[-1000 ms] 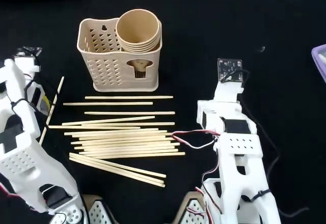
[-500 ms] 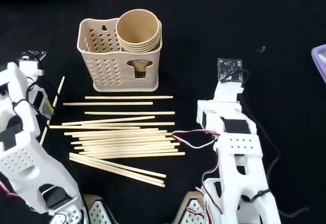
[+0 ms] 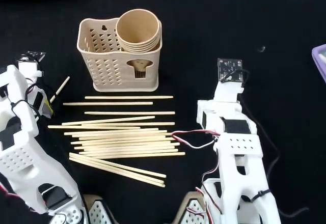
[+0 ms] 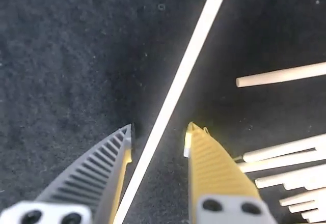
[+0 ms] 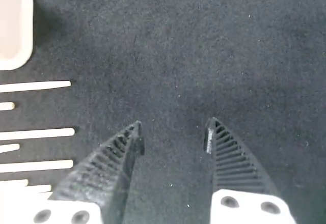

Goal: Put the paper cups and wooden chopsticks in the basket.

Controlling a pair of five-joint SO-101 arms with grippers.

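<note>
At the left of the black tabletop (image 3: 285, 30), the left gripper (image 4: 158, 130) points down with its jaws apart. They straddle a single wooden chopstick (image 4: 178, 86), which runs slanted between the two fingers with a gap on each side, so nothing is clamped. This stick sits just left of the others.

Farther back stands the cream perforated basket (image 3: 109, 74). A nested stack of paper cups (image 3: 137, 28) stands upright in its right compartment.

Just near of the basket, the loose wooden chopsticks (image 3: 122, 140) lie on the tabletop between the two arms. Most run left to right, and a few at the near side lie slanted.

To the right of their ends, the right gripper (image 5: 173, 127) hangs over bare cloth, jaws apart and holding nothing. The corner of a purple container (image 3: 320, 61) shows at the right edge.
</note>
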